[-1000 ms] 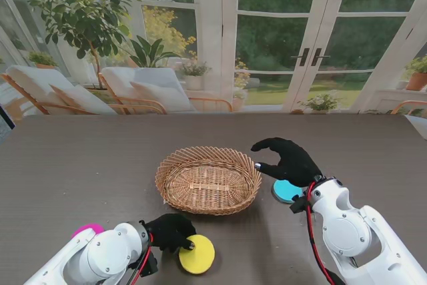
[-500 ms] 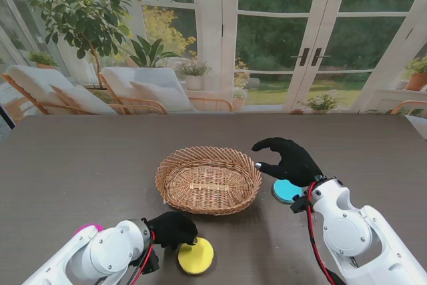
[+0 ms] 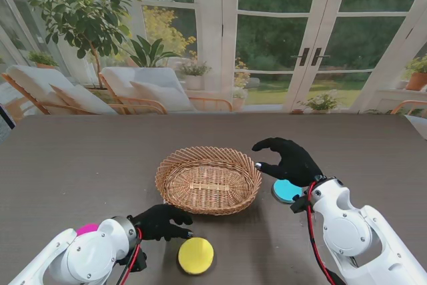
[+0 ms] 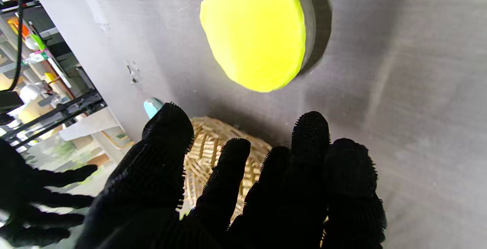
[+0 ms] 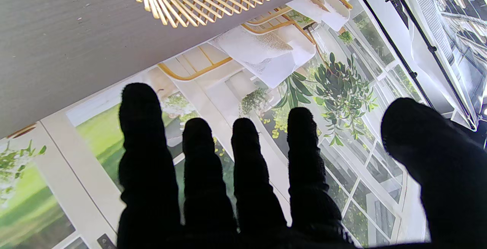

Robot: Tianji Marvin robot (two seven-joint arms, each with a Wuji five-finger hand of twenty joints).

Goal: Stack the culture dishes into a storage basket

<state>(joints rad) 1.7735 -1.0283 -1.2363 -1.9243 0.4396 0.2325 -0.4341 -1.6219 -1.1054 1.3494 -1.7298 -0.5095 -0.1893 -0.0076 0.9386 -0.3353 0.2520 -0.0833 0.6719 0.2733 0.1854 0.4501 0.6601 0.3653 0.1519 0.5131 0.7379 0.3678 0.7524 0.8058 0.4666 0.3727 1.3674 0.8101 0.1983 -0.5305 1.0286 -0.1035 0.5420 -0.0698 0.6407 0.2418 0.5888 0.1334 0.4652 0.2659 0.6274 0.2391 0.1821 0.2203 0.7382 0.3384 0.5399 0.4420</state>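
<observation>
Bright daylight is coming from the glass doors [image 3: 307,38] behind the wicker basket [image 3: 209,179]; wrist views are showing blur near the fingers.

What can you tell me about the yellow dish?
The yellow dish is a round, flat disc with a bright yellow top and a darker grey side wall, seen in the left wrist view. It looks like plastic. It lies flat on the dark table, nearer to me than the basket and outside it. The left hand is beside it with fingers spread, apparently not touching it.
</observation>
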